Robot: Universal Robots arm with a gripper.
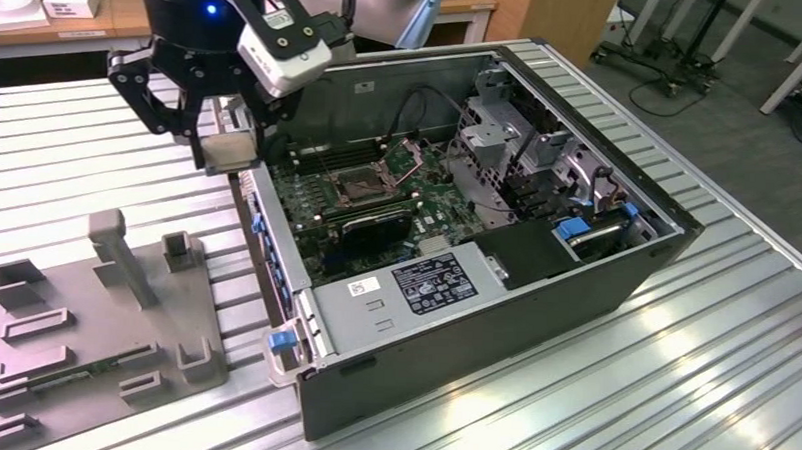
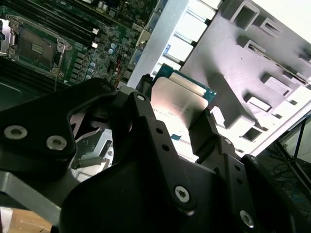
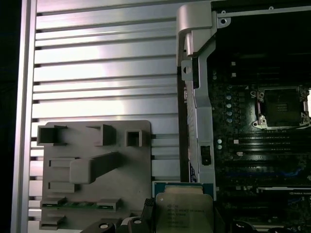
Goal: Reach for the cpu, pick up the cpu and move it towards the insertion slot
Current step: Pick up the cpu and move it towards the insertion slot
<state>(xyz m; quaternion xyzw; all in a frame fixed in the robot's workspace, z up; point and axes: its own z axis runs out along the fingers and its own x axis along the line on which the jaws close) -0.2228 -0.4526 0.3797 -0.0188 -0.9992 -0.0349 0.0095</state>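
Second wrist view: the cpu sits in the centre of the frame, clamped between the black fingers of the gripper, its pale silvery face turned to the camera and a thin blue-green rim showing along its upper edge. The first wrist view shows the same chip at the bottom centre, faint print across the metal lid.

In the exterior view the cpu hangs in the upper left of the frame, lifted clear above the slatted table and just outside the open computer case, above its near wall. So the pick looks done, and the step in hand is the carry. The insertion slot, a dark square in a silvery bracket on the green board, lies toward the centre of that frame, apart from the chip. Reaching it calls for travel over the case wall, keeping the chip level and squared to the socket. The grey fixture tray rests at lower left.
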